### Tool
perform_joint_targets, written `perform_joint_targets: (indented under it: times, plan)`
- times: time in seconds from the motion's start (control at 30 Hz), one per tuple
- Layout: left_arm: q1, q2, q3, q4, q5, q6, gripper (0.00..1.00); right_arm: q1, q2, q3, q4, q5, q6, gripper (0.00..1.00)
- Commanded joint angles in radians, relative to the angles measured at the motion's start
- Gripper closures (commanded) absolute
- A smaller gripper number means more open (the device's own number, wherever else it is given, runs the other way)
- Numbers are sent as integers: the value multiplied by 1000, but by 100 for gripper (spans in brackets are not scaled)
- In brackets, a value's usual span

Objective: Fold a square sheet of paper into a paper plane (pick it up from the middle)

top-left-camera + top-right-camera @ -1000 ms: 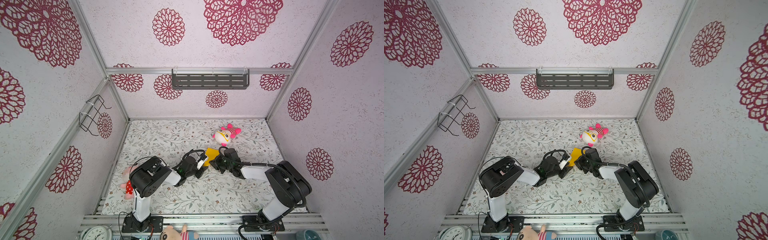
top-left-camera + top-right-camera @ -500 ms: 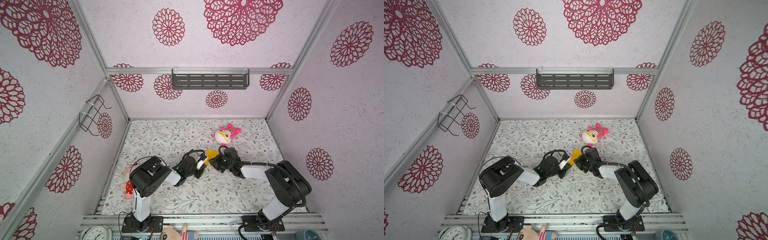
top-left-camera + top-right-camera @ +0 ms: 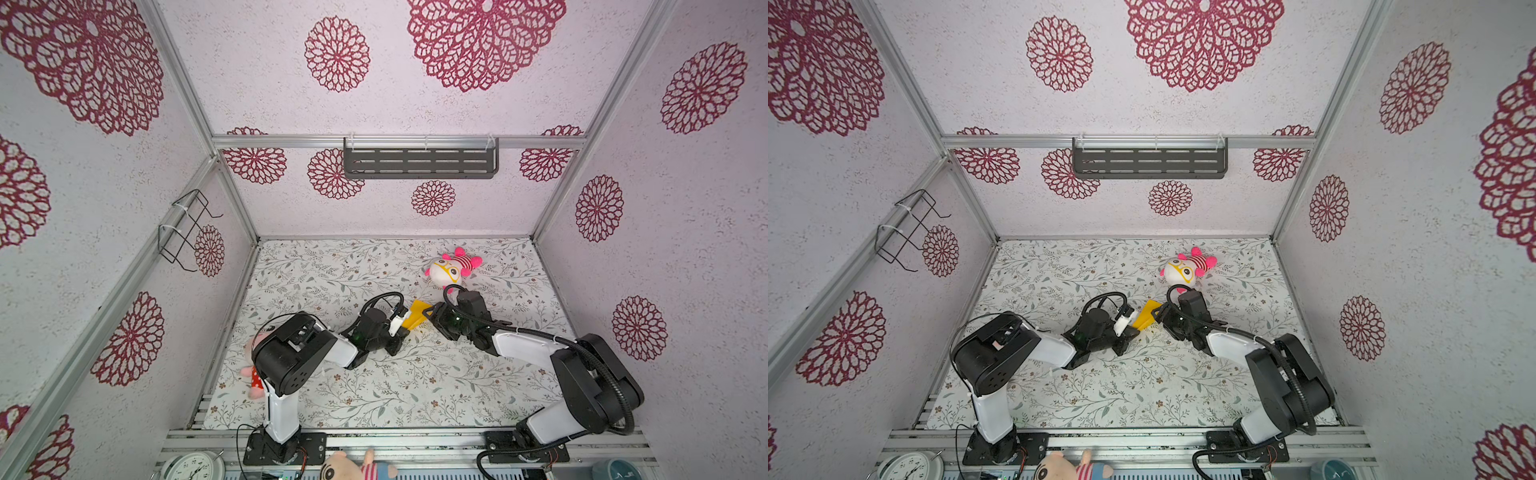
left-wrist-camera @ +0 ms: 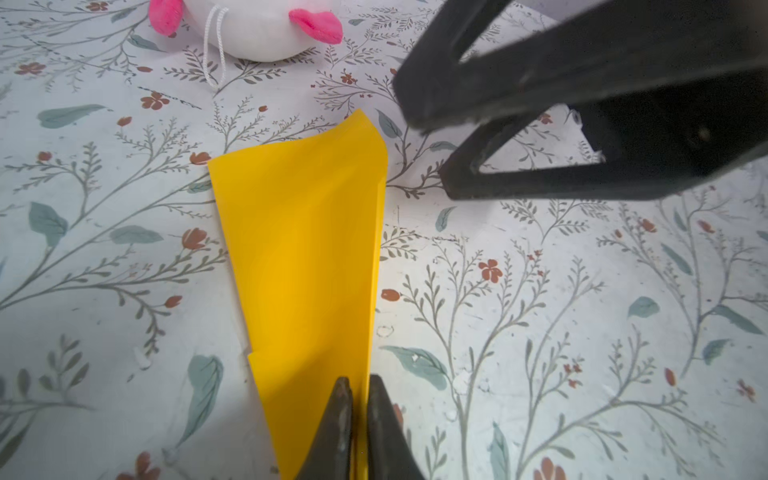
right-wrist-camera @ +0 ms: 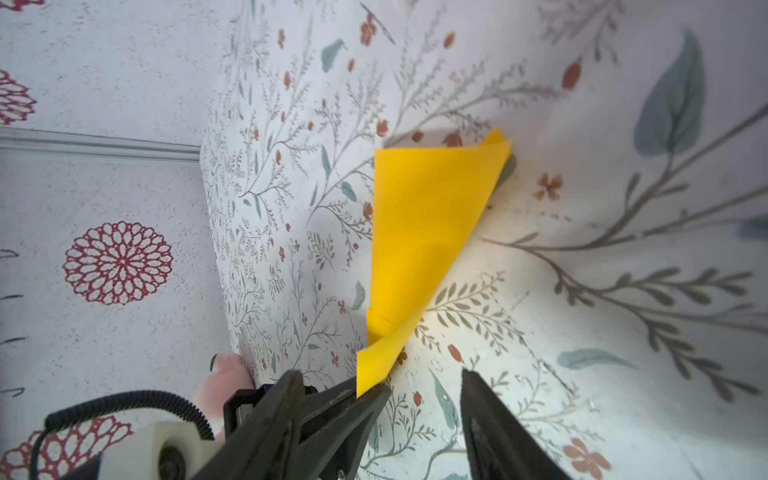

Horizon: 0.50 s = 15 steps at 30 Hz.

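We judge the paper plane [image 4: 303, 257] light, limp and crumple-prone. Left gripper [image 4: 359, 415] pinches its narrow layered end, away from the plush toy [image 3: 451, 268]: a sound hold. Right gripper [image 4: 434, 145] gapes, empty.

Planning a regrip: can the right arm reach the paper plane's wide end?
Likely yes: the right claw hangs open beside the paper plane, whose wide end is free; the left claw pinches only the narrow end.

You get no readable text, label, brand or sign in any view. The clock [image 3: 189, 467] at the front edge has a dial, but its numerals are too small to make out.
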Motion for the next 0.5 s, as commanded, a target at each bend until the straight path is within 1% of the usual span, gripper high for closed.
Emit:
perform_joint_targets:
  times: [0.0, 0.1, 0.23, 0.3, 0.37, 0.4, 0.47]
  plan:
    - [13, -40, 25, -78, 102, -69, 88, -10, -67, -11, 29, 13, -327, 36]
    - [16, -48, 18, -98, 149, -115, 88, -10, -92, -3, -14, 17, -565, 34]
    - [20, -64, -12, -93, 170, -142, 88, -22, -81, 53, -98, -41, -833, 34]
    - [20, -73, -35, -74, 177, -144, 88, -36, -61, 71, -130, -166, -1008, 36]
    - [20, -78, -54, -56, 180, -142, 88, -47, -54, 80, -161, -236, -1134, 36]
    - [20, -77, -63, -46, 178, -138, 88, -63, -47, 92, -187, -273, -1188, 35]
    - [21, -79, -76, -33, 177, -132, 88, -106, -26, 118, -208, -358, -1222, 36]
